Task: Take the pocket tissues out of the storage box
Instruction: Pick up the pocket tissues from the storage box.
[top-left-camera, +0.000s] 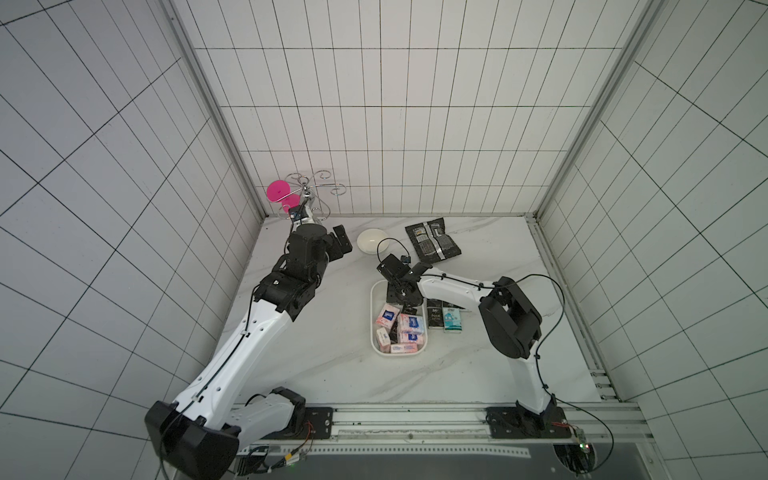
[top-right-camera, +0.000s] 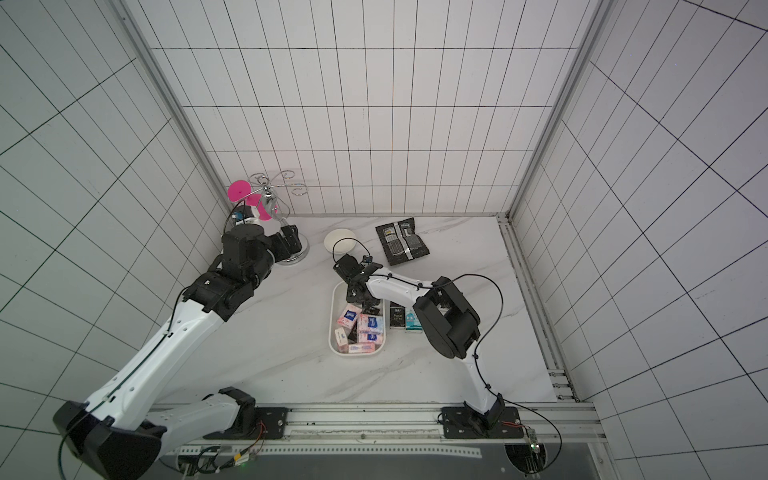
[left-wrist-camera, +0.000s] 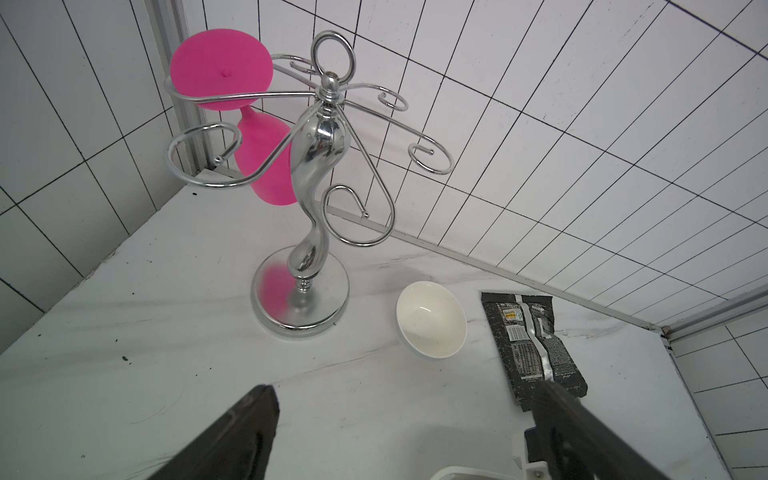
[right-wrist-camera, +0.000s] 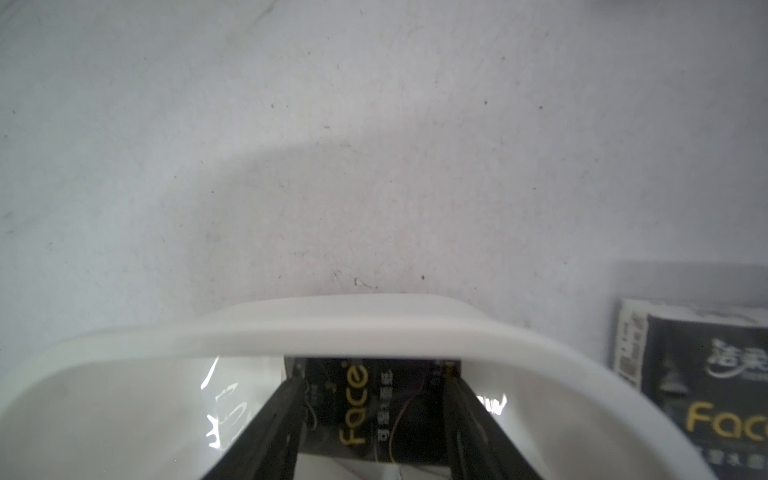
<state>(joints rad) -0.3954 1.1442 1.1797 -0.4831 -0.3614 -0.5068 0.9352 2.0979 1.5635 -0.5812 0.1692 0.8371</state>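
From my console: the right end effector fills the far end of the storage box, fingers either side of a black packet, with the rim close ahead. Pink-white packets crowd the near end. Two loose packets lie just beside the box's right wall, partly under my right forearm. Beyond the box, a white bowl and a foil pouch narrow the far desk. A chrome rack blocks the far left corner, near the left end effector. Open desk lies left of the box and in front of it.
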